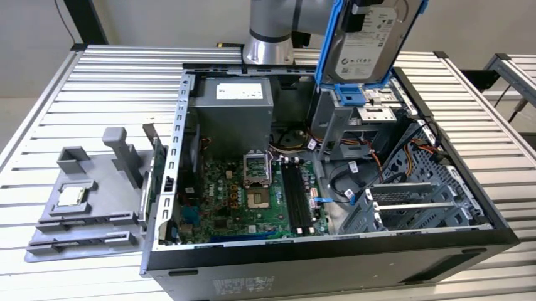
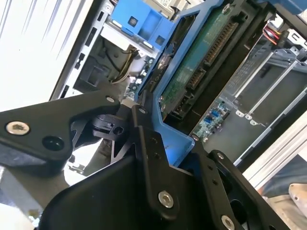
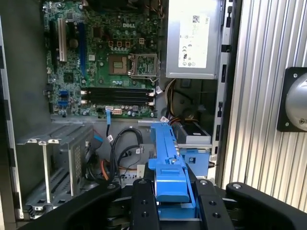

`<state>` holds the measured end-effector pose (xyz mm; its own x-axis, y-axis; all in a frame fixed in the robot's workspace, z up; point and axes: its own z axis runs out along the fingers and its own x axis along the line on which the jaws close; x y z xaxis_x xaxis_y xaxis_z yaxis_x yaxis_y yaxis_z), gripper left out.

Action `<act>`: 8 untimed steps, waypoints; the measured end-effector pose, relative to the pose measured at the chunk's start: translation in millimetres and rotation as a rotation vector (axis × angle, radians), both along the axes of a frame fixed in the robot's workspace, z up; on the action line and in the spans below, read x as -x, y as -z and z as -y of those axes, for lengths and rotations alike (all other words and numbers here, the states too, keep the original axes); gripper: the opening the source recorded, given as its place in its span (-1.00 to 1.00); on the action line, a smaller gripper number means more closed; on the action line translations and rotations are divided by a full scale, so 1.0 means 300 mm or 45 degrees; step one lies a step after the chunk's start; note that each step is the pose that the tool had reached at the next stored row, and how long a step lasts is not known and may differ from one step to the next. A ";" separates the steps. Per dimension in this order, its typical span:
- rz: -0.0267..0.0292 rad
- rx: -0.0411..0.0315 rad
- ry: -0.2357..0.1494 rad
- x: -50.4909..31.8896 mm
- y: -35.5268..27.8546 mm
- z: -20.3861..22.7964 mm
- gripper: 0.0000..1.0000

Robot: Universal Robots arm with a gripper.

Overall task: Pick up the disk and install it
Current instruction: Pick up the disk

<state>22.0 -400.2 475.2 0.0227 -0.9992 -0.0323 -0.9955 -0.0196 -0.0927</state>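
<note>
The disk (image 1: 367, 47), a silver-grey drive with a white label in a bright blue carrier, hangs upright over the back right part of the open computer case (image 1: 335, 248). My gripper (image 1: 373, 6) grips it from above, shut on the carrier. The second wrist view shows the disk (image 2: 201, 60) from its green circuit-board side, with my gripper (image 2: 175, 136) and its black fingers (image 2: 149, 153) clamping the blue frame. In the first wrist view the carrier's blue edge (image 3: 168, 163) sits between the fingers (image 3: 144, 206) of my gripper (image 3: 173, 194). Right below the disk lies the drive bay with a blue bracket (image 1: 352, 97).
Inside the case are the motherboard (image 1: 243, 194), a grey power supply (image 1: 235, 106), cables and a metal drive cage (image 1: 410, 207). A grey fixture (image 1: 92, 200) holding a small square silver chip (image 1: 71, 195) sits on the slatted table (image 1: 50, 100) at the exterior view's left.
</note>
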 end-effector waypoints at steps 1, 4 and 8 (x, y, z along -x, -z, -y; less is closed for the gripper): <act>-0.0003 -0.0001 0.000 -0.002 0.000 0.008 -1.00; -0.0013 -0.0002 0.000 -0.005 0.000 0.032 -1.00; -0.0026 0.0000 0.000 -0.010 0.000 0.062 -1.00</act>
